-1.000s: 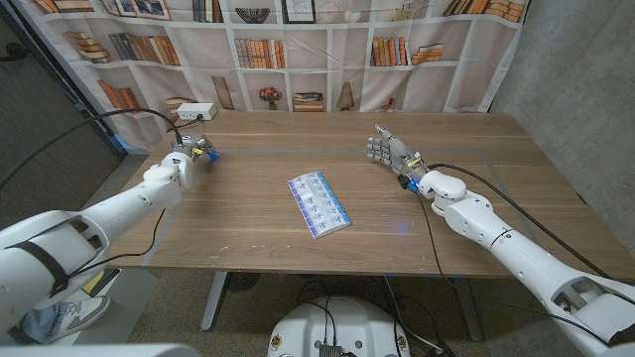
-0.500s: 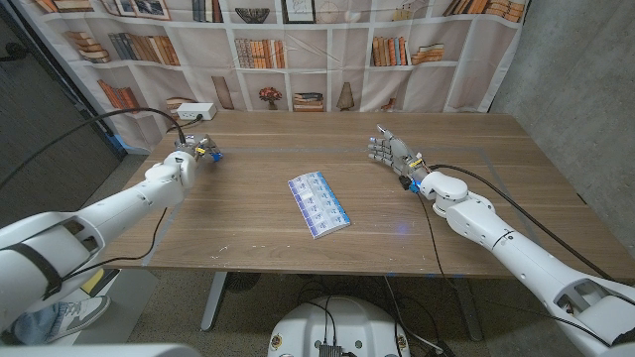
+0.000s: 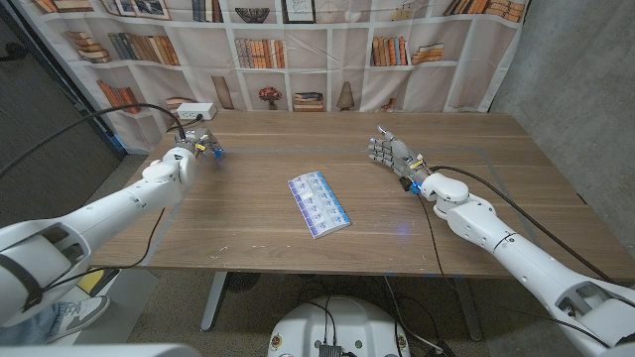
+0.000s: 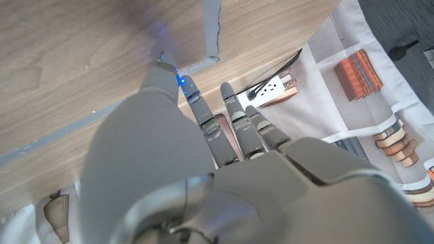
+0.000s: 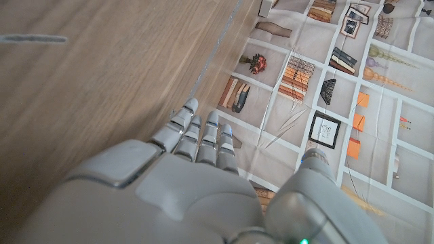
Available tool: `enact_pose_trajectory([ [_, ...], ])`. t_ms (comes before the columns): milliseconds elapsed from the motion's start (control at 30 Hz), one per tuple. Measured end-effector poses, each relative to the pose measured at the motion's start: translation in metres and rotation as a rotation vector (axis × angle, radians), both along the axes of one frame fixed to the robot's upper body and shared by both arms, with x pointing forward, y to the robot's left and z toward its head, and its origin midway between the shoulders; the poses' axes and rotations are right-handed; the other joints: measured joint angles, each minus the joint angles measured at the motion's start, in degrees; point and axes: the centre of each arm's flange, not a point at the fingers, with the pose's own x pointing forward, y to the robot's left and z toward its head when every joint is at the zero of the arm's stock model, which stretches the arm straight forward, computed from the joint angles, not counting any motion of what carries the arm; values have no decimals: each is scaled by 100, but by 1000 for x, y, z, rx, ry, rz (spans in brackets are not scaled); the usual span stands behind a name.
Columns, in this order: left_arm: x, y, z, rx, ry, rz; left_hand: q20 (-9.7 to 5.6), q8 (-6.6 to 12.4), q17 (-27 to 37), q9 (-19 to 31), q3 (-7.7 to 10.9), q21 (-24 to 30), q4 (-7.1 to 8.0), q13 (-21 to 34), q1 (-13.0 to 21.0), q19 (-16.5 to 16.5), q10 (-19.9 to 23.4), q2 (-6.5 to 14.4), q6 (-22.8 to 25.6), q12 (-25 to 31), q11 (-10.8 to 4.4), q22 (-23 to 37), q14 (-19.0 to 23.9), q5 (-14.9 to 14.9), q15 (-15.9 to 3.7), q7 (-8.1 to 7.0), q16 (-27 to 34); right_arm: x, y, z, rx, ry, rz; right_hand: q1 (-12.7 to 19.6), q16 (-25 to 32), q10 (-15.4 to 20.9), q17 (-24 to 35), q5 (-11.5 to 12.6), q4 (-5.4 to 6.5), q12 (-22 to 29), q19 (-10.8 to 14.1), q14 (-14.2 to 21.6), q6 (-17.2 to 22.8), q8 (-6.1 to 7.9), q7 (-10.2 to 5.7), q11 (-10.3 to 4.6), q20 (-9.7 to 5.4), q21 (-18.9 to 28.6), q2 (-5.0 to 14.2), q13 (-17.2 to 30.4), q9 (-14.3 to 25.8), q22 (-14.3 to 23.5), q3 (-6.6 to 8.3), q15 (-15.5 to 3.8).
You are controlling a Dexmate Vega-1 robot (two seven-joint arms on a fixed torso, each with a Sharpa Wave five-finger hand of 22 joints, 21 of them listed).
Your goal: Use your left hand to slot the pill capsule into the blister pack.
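Note:
The blue and white blister pack (image 3: 319, 204) lies flat at the middle of the table, slanted. My left hand (image 3: 191, 151) hovers over the far left part of the table, well away from the pack. A tiny blue thing, apparently the pill capsule (image 4: 180, 78), sits pinched between its thumb tip and the nearest finger. The other fingers (image 4: 234, 118) reach out straight, close together. My right hand (image 3: 390, 151) stands on its edge at the far right, fingers apart and holding nothing.
A white power strip (image 3: 197, 112) with a black cable lies at the table's far left corner. Grey tape lines (image 4: 211, 27) mark the wood under the left hand. A bookshelf-printed curtain (image 3: 298, 50) hangs behind the table.
My left hand has drifted slightly toward the table's far edge. The right hand and the blister pack have stayed put.

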Motion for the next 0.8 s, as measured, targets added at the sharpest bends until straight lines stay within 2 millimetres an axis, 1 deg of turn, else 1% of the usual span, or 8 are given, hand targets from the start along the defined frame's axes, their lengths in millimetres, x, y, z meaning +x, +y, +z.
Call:
enact_pose_trajectory([
  [233, -12, -8, 6, 10, -25, -22, 0, -9, 0, -5, 0, 0, 0, 0, 0, 0, 2, 0, 8, 0, 3, 0, 1, 0, 0, 8, 0, -1, -1, -1, 5, -4, 3, 0, 0, 0, 0, 0, -25, -22, 0, 0, 0, 0, 0, 0, 0, 0, 0, 0, 0, 0, -25, 0],
  [267, -12, -7, 6, 12, -28, -15, 0, -10, 0, -6, 0, 0, 0, 0, 0, 0, 23, 0, 8, 0, 23, 0, 0, 0, 0, 8, 0, -1, -1, -1, 7, -4, 3, 0, 0, 0, 0, 0, -25, -22, 0, 0, 0, 0, 0, 0, 0, 0, 0, 0, 0, 0, -25, 0],
  [333, -16, -12, 7, 14, -36, -32, 0, -11, 0, -7, 0, 0, 0, 0, 0, 0, 30, 0, 8, 0, 31, 0, 1, 0, 0, 8, 0, -1, -1, -1, 7, -5, 4, 0, 0, 21, 0, 0, -25, -22, 0, 0, 0, 0, 0, 21, 0, 0, 0, 0, 0, 0, -25, 0],
  [800, -47, -42, 9, 48, -90, -113, 0, 4, 1, -3, 0, 1, 0, 0, 1, 1, 50, 0, 28, 1, 11, 1, 1, 0, 0, -12, 0, -1, -6, -7, 21, -4, 4, 0, 0, 21, 0, 0, -24, -66, 0, 0, 0, 0, 0, 21, 0, 0, 0, -1, 0, 0, -24, 0],
])
